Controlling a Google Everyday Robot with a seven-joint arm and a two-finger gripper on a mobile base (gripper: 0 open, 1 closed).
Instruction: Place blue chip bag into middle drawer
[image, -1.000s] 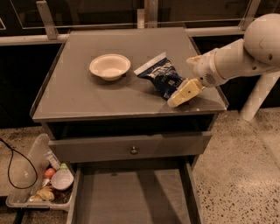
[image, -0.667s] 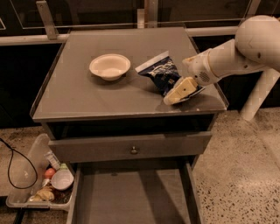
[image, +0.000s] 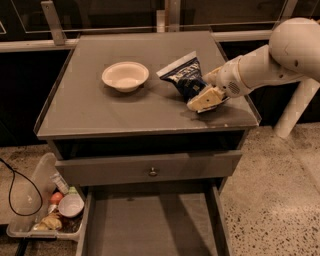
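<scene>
The blue chip bag (image: 184, 75) lies crinkled on the grey cabinet top (image: 100, 112), just right of the cream bowl (image: 125, 76). My gripper (image: 204, 100), cream-coloured on a white arm reaching in from the right, is at the bag's near right end, low over the cabinet top. It touches the bag. The middle drawer (image: 150, 225) is pulled out at the bottom of the view, and its flat grey floor is bare.
A grey drawer front with a small round knob (image: 152, 171) sits above the open drawer. A clear plastic bin (image: 30, 205) with several small items and a black cable (image: 12, 185) lie on the floor to the left. A white post (image: 295, 110) stands to the right.
My gripper has moved a little to the left, closer to the bag's near end. The bag has shifted a little farther back; the bowl has not moved.
</scene>
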